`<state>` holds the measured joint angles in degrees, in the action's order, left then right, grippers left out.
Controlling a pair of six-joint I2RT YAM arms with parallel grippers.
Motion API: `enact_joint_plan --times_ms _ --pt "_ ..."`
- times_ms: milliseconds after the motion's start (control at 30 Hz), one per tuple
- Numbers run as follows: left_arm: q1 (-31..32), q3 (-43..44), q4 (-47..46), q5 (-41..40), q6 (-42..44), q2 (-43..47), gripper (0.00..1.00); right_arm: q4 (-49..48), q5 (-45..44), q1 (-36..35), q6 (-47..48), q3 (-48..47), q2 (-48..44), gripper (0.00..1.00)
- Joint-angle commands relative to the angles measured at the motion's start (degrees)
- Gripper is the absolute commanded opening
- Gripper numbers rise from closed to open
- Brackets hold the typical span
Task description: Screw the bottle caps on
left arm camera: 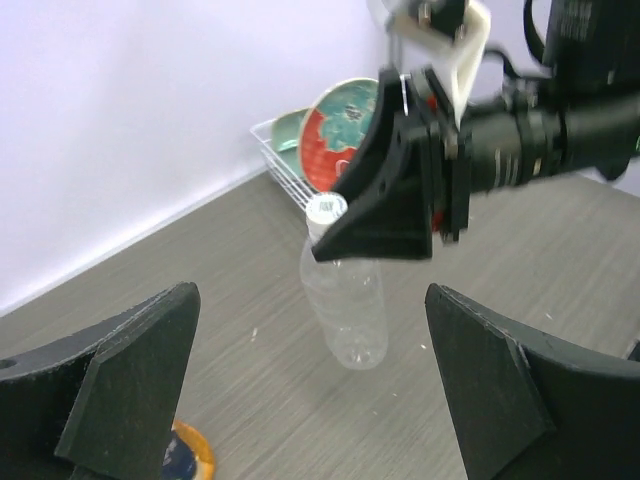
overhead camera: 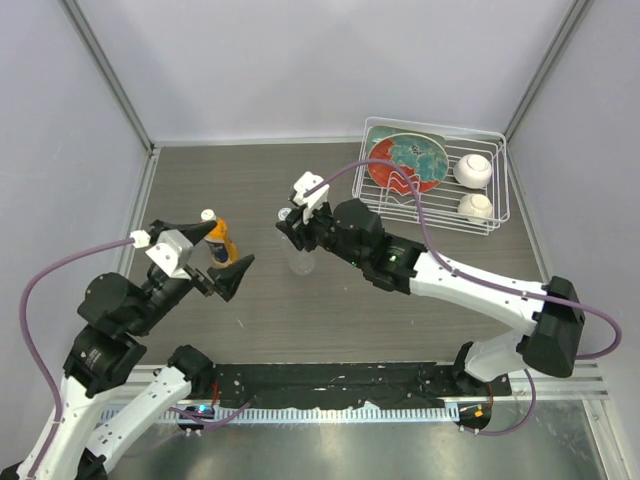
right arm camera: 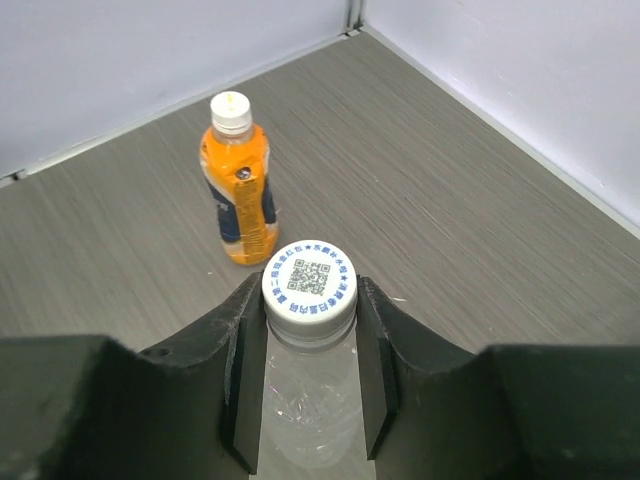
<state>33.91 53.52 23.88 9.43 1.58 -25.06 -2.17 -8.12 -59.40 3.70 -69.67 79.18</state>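
The clear bottle (overhead camera: 300,262) hangs tilted above mid-table, and the white cap (right arm camera: 309,278) sits on its neck. My right gripper (right arm camera: 309,292) is shut on that cap, one finger on each side; it also shows from above (overhead camera: 291,226). In the left wrist view the clear bottle (left arm camera: 350,310) leans a little under the right gripper's fingers (left arm camera: 385,205). The orange bottle (overhead camera: 221,245) stands upright to the left with the cream cap (right arm camera: 231,108) on top. My left gripper (overhead camera: 230,245) is open and empty beside it; the orange bottle's edge (left arm camera: 185,455) shows by one finger.
A white wire rack (overhead camera: 497,212) at the back right holds a red-and-teal plate (overhead camera: 408,160) and two white bowls (overhead camera: 472,170). Grey walls close in the table at the back and sides. The right arm (overhead camera: 470,285) stretches across the table's right half.
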Motion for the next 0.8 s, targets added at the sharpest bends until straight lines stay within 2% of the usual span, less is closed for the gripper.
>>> enact_joint_plan --times_ms 0,100,300,533,767 --pt "0.19 4.3 4.67 -8.88 -0.17 -2.18 1.0 -20.62 -4.97 -0.1 3.93 5.4 3.87 0.09" --pt "0.19 5.72 6.88 -11.62 -1.23 -5.17 1.0 -29.87 -9.36 -0.37 4.47 8.22 6.86 0.09" --pt "0.19 6.69 8.37 -13.82 -4.83 -8.6 1.0 -36.48 -14.11 -0.37 2.1 8.06 14.32 0.09" --pt "0.19 6.87 7.68 -15.76 -6.33 -10.54 1.0 -38.08 -16.58 -0.11 -0.98 8.85 16.88 0.1" --pt "0.19 7.39 6.97 -16.46 -7.38 -11.06 1.0 -33.17 -15.18 0.77 -3.62 8.67 18.38 0.15"
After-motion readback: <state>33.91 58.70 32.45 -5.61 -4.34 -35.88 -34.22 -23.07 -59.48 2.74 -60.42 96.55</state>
